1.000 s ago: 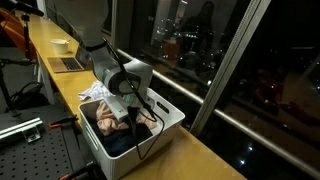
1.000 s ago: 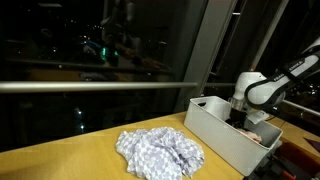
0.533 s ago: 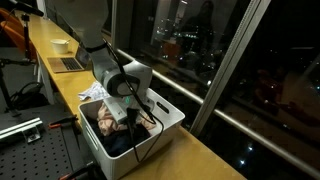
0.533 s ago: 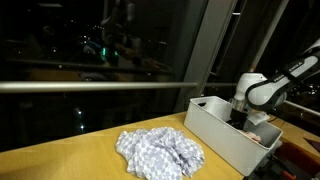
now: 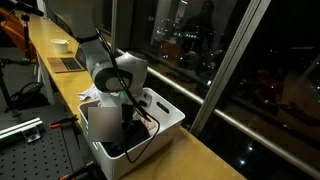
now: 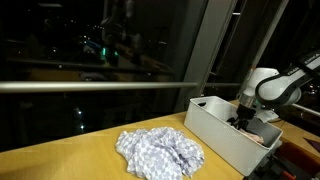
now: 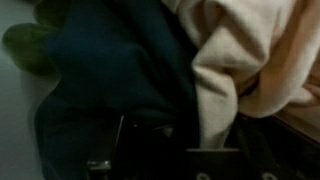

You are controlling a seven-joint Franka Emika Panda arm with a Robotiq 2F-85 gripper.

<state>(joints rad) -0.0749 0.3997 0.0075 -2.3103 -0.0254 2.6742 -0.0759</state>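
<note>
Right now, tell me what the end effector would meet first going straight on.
The dark blue garment in the white bin; the end effector seems right against it, though depth is unclear.

Inside white bin (image 6: 214, 141), jaws hidden among clothes (image 5: 104, 122); wrist view blurred.

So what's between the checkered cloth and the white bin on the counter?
Only a narrow strip of bare wooden counter, in an exterior view; the checkered cloth and white bin look apart, though barely.
</note>
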